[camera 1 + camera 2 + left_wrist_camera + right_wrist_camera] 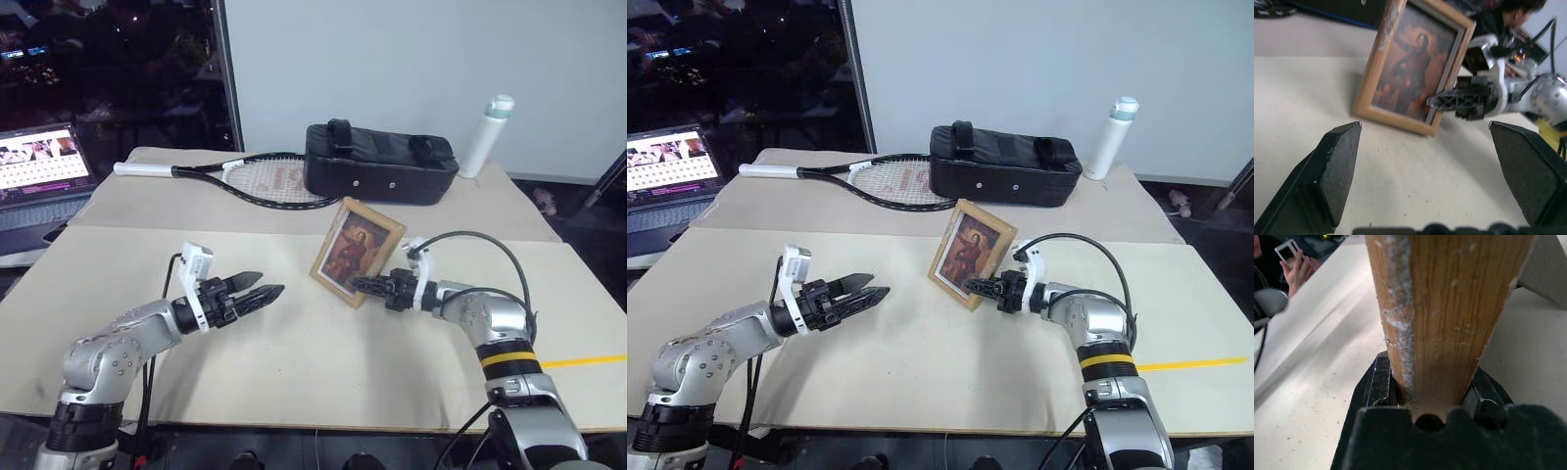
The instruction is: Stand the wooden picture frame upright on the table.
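We see the wooden picture frame (pixel 355 251) standing on its lower edge on the table (pixel 294 362), near the middle and a little to the right. Its long axis runs up and down but tilts: the top leans away from us and toward the right, so the frame is not quite plumb. The reddish-brown portrait faces toward us and somewhat to our left, toward the left hand.

Our right hand (pixel 370 286) reaches in from the right, pointing left and roughly level, and its two black fingers are clamped on the frame's lower right side edge. In the right wrist view the light-wood edge (pixel 1444 318) rises straight out from between the fingers (pixel 1371 382), which press on it from both sides.

Our left hand (pixel 263 287) hovers above the table well to the left of the frame, pointing right toward it, apart from it, with its fingers spread wide and nothing between them. In the left wrist view the frame (pixel 1410 68) and the right hand (pixel 1459 98) gripping it sit between the two wide-set pads (pixel 1337 161).

Behind the frame lie a long black bag (pixel 380 164), a tennis racket (pixel 235 178) and a white bottle (pixel 487 135). A laptop (pixel 41 171) sits at the far left.
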Controlling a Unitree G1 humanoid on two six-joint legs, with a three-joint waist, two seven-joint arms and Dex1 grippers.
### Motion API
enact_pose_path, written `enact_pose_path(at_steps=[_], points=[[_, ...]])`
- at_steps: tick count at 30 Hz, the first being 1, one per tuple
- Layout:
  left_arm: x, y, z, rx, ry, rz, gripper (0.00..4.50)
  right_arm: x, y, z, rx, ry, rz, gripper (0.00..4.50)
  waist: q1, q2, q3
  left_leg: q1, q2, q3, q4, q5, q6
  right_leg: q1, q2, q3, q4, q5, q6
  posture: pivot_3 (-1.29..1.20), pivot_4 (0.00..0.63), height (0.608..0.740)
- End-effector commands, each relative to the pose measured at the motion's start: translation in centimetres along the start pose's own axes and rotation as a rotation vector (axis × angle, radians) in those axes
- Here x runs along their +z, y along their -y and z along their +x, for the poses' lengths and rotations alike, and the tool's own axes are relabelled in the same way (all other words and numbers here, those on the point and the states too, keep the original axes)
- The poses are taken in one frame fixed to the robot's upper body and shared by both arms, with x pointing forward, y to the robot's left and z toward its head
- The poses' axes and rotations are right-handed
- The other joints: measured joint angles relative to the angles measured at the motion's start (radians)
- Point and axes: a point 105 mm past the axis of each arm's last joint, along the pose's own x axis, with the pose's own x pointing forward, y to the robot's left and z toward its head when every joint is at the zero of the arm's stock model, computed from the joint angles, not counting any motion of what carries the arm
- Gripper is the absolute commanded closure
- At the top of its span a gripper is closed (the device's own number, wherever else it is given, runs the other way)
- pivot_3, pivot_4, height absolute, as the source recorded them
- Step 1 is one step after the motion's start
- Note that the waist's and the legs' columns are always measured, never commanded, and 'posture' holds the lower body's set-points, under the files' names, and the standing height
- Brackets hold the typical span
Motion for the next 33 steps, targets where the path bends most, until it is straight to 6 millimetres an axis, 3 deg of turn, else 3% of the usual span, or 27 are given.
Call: enact_pose_path(at_steps=[1, 7, 10, 14, 17, 19, 25, 28, 33], points=[[0.4, 0.2, 0.0, -0.011, -0.005, 0.057, 0.00, -0.1, -1.0, 0.0, 0.050, 0.000, 0.043, 1.95, 0.000, 0.000, 0.000, 0.000, 0.000, 0.000, 0.000, 0.000, 0.000, 0.000, 0.000, 0.000, 0.000, 0.000, 0.000, 0.00, 0.150, 0.696], [-0.4, -0.8, 0.1, 0.022, -0.041, 0.101, 0.00, 1.0, -1.2, -1.9, 0.045, 0.035, 0.028, 0.05, 0.004, 0.000, 0.000, -0.001, 0.000, 0.000, 0.000, 0.000, 0.000, -0.001, 0.000, 0.000, 0.000, 0.000, 0.000, 0.00, 0.150, 0.696], [-0.5, -1.6, -0.1, 0.055, -0.044, 0.120, 0.00, 0.7, -1.2, -4.5, 0.030, 0.035, -0.011, 0.05, 0.006, 0.000, 0.000, -0.001, 0.000, 0.000, 0.000, 0.000, 0.000, 0.000, 0.000, 0.000, 0.000, 0.000, 0.000, 0.00, 0.150, 0.696], [-1.3, -3.2, -0.6, 0.143, -0.056, 0.157, 0.00, -2.5, -2.0, -7.5, 0.018, -0.125, -0.441, 0.05, 0.015, 0.000, 0.000, -0.002, -0.001, 0.000, -0.001, -0.001, 0.001, 0.000, -0.001, 0.000, -0.002, -0.002, 0.001, 0.00, 0.150, 0.696], [-2.5, -3.9, -0.8, 0.176, -0.071, 0.186, 0.00, -3.7, -2.0, -9.4, -0.063, -0.089, -0.587, 0.05, 0.004, 0.000, 0.000, -0.002, 0.000, 0.000, -0.001, -0.002, 0.001, -0.001, -0.001, 0.000, -0.003, -0.002, 0.001, 0.00, 0.150, 0.696], [-3.1, -4.6, -0.8, 0.219, -0.076, 0.218, 0.00, -3.4, -1.5, -10.4, -0.160, -0.003, -0.613, 0.05, -0.004, 0.000, 0.000, 0.000, 0.000, 0.000, 0.000, -0.002, 0.001, 0.000, -0.001, 0.000, -0.002, -0.002, 0.001, 0.00, 0.150, 0.696], [-3.7, -6.1, 0.0, 0.352, -0.062, 0.348, 0.00, -0.1, 2.9, -13.5, -0.592, 0.229, -0.654, 0.05, -0.013, 0.000, 0.000, 0.000, -0.001, 0.000, 0.003, 0.000, 0.001, 0.002, -0.001, 0.000, -0.002, 0.002, 0.002, 0.00, 0.150, 0.696], [-3.4, -7.1, 0.4, 0.448, -0.027, 0.434, 0.00, -0.9, 4.5, -14.2, -0.724, 0.243, -0.646, 0.05, -0.008, 0.000, -0.001, 0.000, -0.001, 0.000, 0.003, 0.000, 0.001, 0.002, -0.001, 0.000, -0.002, 0.003, 0.001, 0.00, 0.150, 0.696], [-2.5, -6.6, 1.3, 0.407, 0.039, 0.402, 0.00, -2.4, 4.0, -13.4, -0.728, 0.269, -0.600, 0.05, 0.000, 0.000, -0.001, 0.000, -0.001, 0.000, -0.001, 0.000, 0.001, 0.000, -0.001, 0.000, -0.002, 0.001, 0.000, 0.00, 0.150, 0.696]])
